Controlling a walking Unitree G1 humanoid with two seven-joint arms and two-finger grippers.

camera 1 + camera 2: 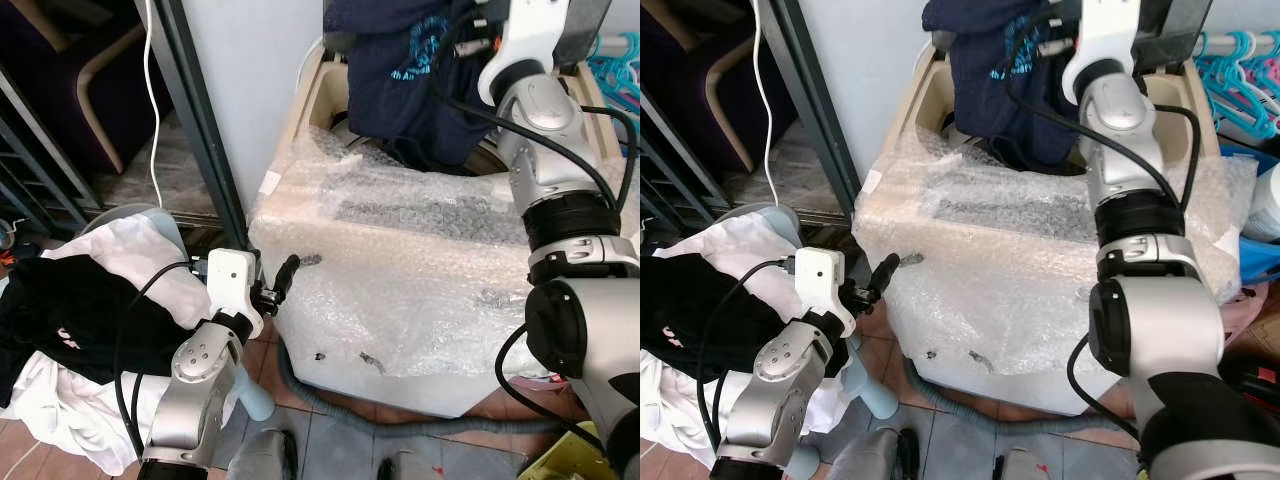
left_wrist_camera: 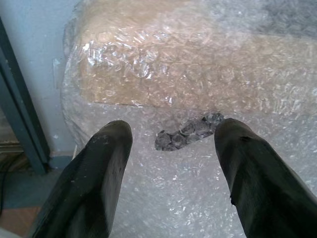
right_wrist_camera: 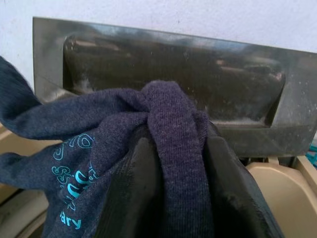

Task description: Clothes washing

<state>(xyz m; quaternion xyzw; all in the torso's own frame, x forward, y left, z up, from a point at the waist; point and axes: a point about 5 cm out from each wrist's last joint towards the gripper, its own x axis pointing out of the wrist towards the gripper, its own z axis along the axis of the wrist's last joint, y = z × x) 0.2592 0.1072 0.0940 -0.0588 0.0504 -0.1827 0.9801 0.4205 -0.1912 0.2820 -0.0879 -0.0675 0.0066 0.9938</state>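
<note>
**Navy shirt held over the open washer**

The washer (image 1: 400, 270), a cream top-loader wrapped in bubble wrap (image 1: 420, 210), stands against a pale wall (image 1: 250, 70). Its tub opening is at the far end, with the dark lid (image 3: 173, 64) raised upright behind it. A navy shirt (image 1: 400, 70) with teal print hangs over the opening; its lower folds drop inside the rim, while its top is bunched up above.

The right gripper (image 3: 173, 163) is raised above the tub, jaws pinching a twisted fold of the shirt between them. The right arm (image 1: 550, 170) reaches up across the washer's right side, with black cables looping along it.

To the left of the washer, a light blue basket (image 1: 150, 225) holds a heap of laundry: white cloth (image 1: 120, 250) over and under a black garment (image 1: 70, 310) with small white lettering. The heap spills over the basket's edge.

The left gripper (image 2: 171, 163) is held low, just beside the washer's front left corner, jaws spread with nothing between them. Ahead of it a small tear (image 2: 185, 131) shows dark in the wrap.

The floor is reddish tile (image 1: 300, 400). A grey hose (image 1: 400, 420) curves along the foot of the washer. A dark metal post (image 1: 205, 130) stands between basket and washer, and a white cord (image 1: 152, 90) hangs down behind it. Teal hangers (image 1: 1240, 60) crowd the far right, above a blue bin (image 1: 1255, 255).
</note>
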